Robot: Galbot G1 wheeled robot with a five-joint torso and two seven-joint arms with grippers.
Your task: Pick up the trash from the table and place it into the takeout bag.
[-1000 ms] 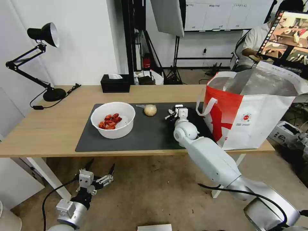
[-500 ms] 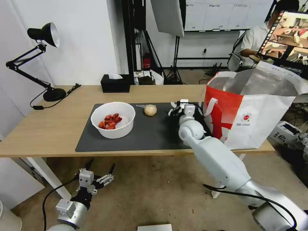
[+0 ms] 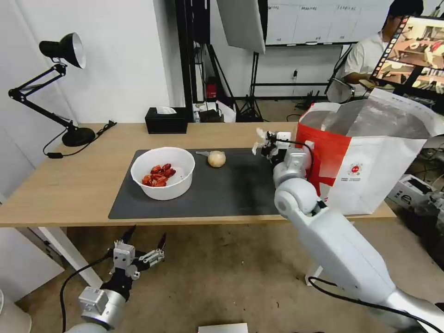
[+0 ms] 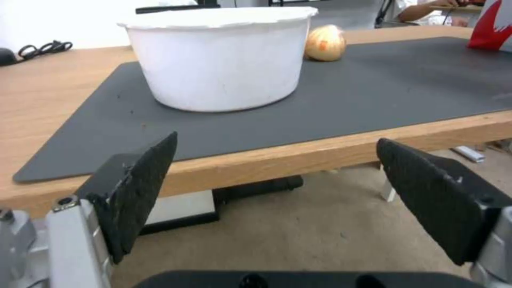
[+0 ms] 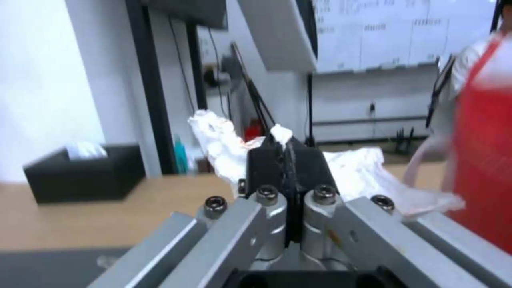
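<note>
My right hand (image 5: 287,160) is pinching the crumpled tissue (image 5: 224,140), a grip the head view is showing. It is hovering above the surface (image 3: 69,185), at 9 o'clock of the takeout bag (image 3: 370,171). My left hand (image 4: 277,192) is hanging spread below the surface edge.

Bowl (image 3: 163,172) and onion on the mat (image 3: 231,194), bag (image 3: 370,157) at counter's (image 3: 69,185) right end, tissue box (image 3: 166,120) behind.
</note>
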